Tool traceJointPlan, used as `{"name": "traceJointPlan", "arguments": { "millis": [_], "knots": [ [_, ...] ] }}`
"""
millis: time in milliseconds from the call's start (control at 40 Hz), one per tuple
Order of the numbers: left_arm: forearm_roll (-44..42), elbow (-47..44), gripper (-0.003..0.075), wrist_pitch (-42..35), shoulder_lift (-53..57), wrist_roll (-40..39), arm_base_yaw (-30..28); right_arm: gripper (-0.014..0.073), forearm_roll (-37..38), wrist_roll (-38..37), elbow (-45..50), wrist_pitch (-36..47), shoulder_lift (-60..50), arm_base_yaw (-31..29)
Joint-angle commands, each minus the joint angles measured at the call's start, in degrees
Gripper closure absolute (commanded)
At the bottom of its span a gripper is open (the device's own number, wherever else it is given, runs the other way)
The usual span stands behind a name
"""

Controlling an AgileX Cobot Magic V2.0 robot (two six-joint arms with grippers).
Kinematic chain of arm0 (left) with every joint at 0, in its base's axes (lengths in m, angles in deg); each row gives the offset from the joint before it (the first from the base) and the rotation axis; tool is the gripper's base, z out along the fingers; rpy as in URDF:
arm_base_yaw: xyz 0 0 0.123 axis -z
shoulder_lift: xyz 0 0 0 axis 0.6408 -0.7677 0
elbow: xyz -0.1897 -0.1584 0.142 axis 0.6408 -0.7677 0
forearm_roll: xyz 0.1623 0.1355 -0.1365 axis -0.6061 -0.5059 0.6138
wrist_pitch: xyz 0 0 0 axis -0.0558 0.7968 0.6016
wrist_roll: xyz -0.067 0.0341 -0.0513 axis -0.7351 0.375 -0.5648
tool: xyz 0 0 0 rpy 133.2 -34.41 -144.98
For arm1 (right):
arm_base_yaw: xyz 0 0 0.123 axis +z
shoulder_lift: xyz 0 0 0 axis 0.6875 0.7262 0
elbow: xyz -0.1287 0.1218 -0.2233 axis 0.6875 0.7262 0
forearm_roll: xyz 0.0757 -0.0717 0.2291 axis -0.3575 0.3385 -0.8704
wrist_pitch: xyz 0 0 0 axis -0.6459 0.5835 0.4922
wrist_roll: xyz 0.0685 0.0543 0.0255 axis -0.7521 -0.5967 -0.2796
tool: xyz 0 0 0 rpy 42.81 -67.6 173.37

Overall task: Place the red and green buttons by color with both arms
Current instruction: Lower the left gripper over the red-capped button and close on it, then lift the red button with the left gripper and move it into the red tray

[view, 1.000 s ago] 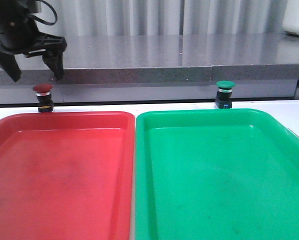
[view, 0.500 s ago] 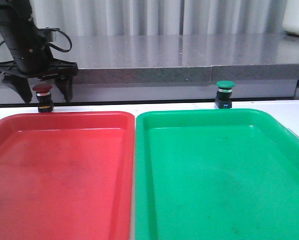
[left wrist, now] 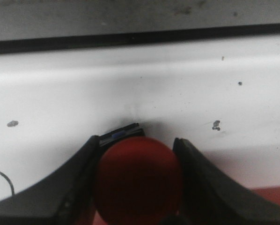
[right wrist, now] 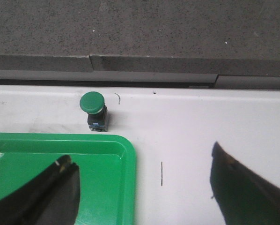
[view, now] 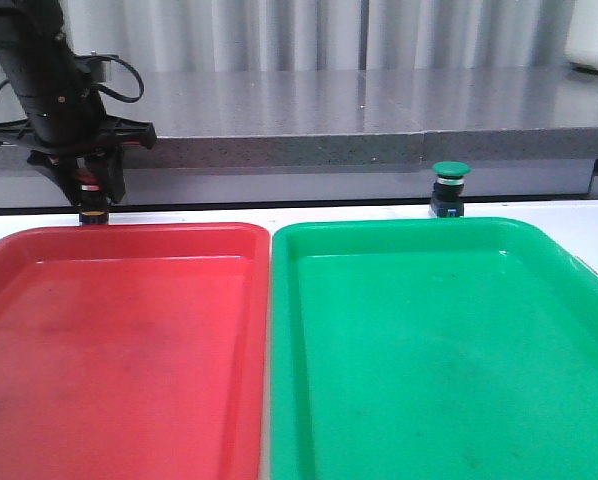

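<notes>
Beyond the red tray [view: 119, 340] and green tray [view: 449, 340], the left gripper [view: 87, 188] is clenched on the red button [left wrist: 138, 183], its fingers [left wrist: 79, 178] pressing both sides of the cap on the white table [left wrist: 140, 89]. The right gripper [right wrist: 144, 187] hangs with jaws wide apart, grasping nothing. The green button [right wrist: 93, 110] stands upright just beyond the green tray's rim.

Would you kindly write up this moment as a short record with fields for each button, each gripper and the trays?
red button: upright on the white table, behind the red tray, clasped at the cap
left gripper: closed on the red button
green button: upright on the table behind the green tray, untouched
right gripper: open, above the green tray's corner, short of the green button
trays: side by side, nothing in either
</notes>
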Motion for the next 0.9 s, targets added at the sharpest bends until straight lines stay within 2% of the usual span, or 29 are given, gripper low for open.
{"name": "traceJointPlan", "arguments": {
  "millis": [0,225,400,500,650,775,875],
  "knots": [
    [0.0,1.72,0.0616,-1.22,4.06,-0.57,-0.22,0.0005,0.01,0.41,-2.2,3.95,-1.2,0.05],
    [0.0,1.72,0.0616,-1.07,9.0,-0.57,-0.22,0.0005,0.01,0.41,-2.2,3.95,-1.2,0.05],
    [0.0,1.72,0.0616,3.65,13.47,-0.33,-0.22,0.0005,0.01,0.41,-2.2,3.88,-1.2,0.05],
    [4.71,0.21,0.0616,6.14,15.26,3.68,-0.12,0.0005,0.01,0.41,-2.2,3.88,-1.2,0.05],
    [14.19,-7.05,0.0616,4.68,18.84,9.24,-0.12,0.0005,0.01,0.41,-2.2,3.88,-1.2,0.05],
    [14.09,-15.56,0.0615,2.19,22.46,9.9,-0.01,0.0005,0.01,0.41,-2.2,3.88,-1.2,0.05],
    [13.95,-23.56,0.0615,-2.86,26.15,10.04,0.87,0.0005,0.01,0.41,-2.2,3.88,-1.2,0.05]
  ]
}}
